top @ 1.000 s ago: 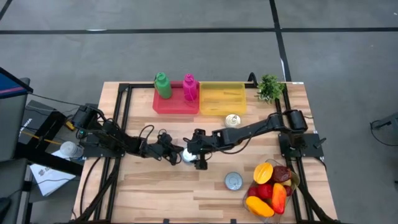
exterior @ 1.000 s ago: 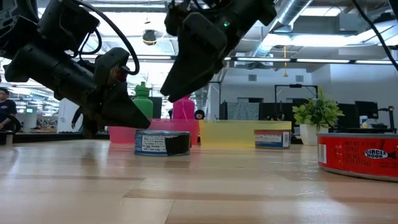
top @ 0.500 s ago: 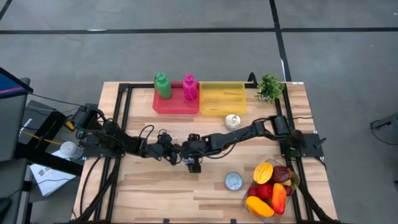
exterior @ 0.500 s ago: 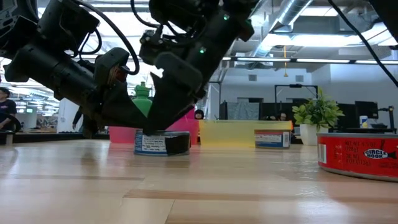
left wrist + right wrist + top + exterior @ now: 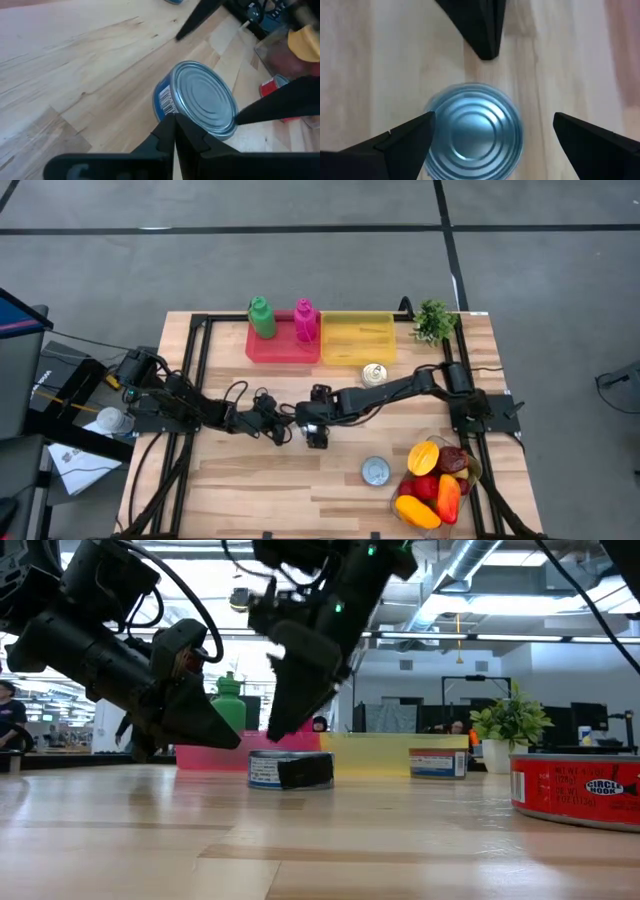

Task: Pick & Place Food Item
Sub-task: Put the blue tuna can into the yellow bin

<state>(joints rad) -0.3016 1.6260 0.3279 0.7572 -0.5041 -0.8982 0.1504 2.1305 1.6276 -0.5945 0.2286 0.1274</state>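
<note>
The tin can [image 5: 290, 770], blue-labelled with a ribbed silver lid [image 5: 472, 132], stands upright on its base on the wooden table. In the high view my right gripper [image 5: 317, 434] covers it. That gripper [image 5: 492, 120] points down from above and is open, with one finger on either side of the can. My left gripper [image 5: 175, 135] is shut. It slants down from the table's left, and its tip [image 5: 228, 737] stops a short way from the can's side. My right gripper straddles the can's lid from above with its fingers [image 5: 407, 137] spread wide. One fingertip stands right at the can's rim [image 5: 432, 131], and I cannot tell whether it touches.
A red bin [image 5: 283, 347] with a green and a pink bottle, a yellow bin [image 5: 357, 338] and a small plant [image 5: 433, 321] line the far edge. A second can [image 5: 375, 373], a third can [image 5: 375, 471] and a bowl of fruit [image 5: 436, 481] stand to the right.
My right gripper has come down over the can from above, moving toward the table's left and then back a little to the right. The can has slid a short way toward the table's right, still upright.
</note>
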